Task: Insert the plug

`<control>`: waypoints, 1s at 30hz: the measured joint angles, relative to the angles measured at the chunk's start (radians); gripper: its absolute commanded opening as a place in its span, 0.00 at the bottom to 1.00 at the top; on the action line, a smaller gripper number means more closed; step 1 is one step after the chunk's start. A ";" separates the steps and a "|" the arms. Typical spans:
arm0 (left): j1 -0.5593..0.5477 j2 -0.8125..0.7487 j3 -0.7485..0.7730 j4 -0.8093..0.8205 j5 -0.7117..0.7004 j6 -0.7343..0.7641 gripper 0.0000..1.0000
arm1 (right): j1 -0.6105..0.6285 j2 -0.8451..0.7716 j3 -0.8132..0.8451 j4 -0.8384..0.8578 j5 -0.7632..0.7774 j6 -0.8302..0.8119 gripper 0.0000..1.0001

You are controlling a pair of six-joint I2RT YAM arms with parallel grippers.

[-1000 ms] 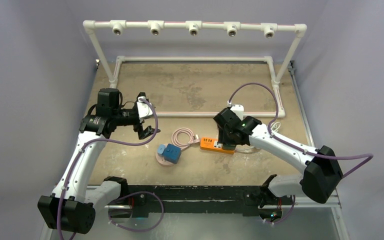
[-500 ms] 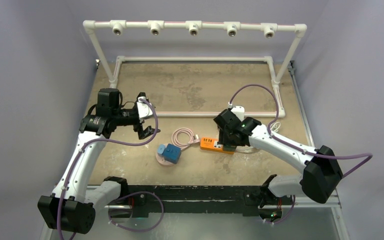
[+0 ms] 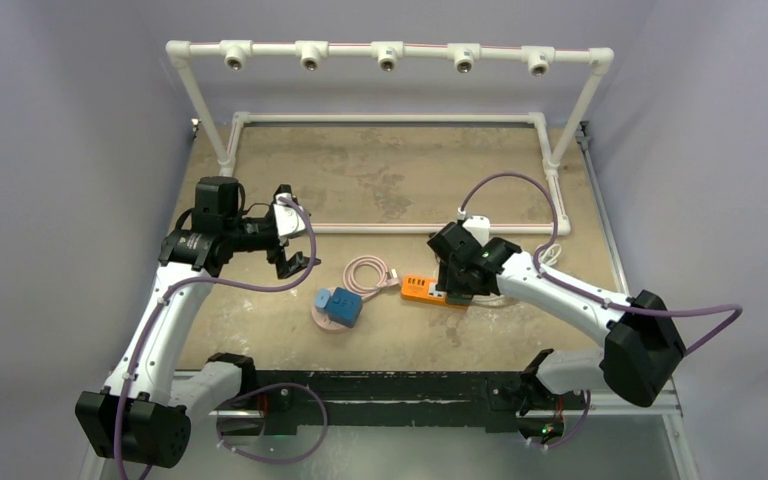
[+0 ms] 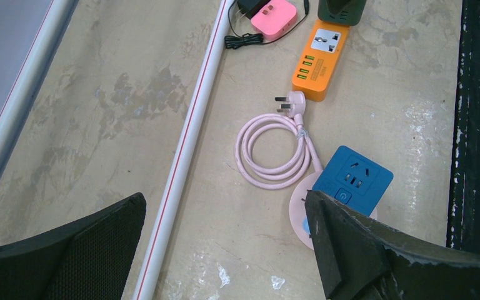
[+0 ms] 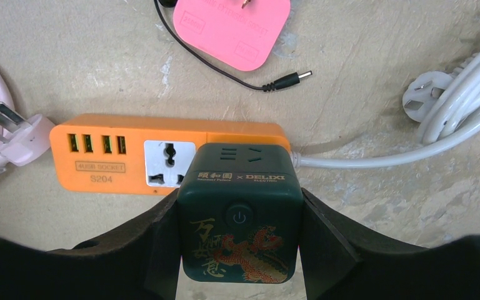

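Clamping the dark green DELIXI cube plug (image 5: 240,206) between its fingers, the right gripper (image 5: 240,240) holds it at lower centre of the wrist view, over the orange power strip (image 5: 100,164), whose long axis runs left-right on the surface (image 5: 69,62). The free white socket (image 5: 170,164) lies just left of the cube, still visible in the top view beside the right gripper. The left gripper (image 4: 225,234) hangs wide open and empty, well apart.

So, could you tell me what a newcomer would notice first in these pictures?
Most striking is the dark green cube plug with its red dragon, clamped in the right gripper over the cable end of the orange power strip at mid-table. Next, to its left, the blue socket cube with its coiled pink cable.
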State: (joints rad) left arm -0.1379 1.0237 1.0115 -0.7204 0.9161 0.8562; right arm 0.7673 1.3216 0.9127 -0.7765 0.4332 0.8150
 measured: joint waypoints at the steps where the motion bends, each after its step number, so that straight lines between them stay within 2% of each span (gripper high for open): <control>1: 0.000 0.000 0.000 0.000 0.000 0.000 0.98 | 0.000 0.000 -0.006 0.005 0.000 0.003 0.00; 30: 0.000 0.026 0.011 0.003 0.000 0.000 0.98 | 0.032 -0.036 -0.138 0.163 0.049 0.037 0.00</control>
State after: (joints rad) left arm -0.1379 1.0500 1.0222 -0.7174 0.9161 0.8562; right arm 0.7990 1.2858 0.7746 -0.6136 0.4820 0.8524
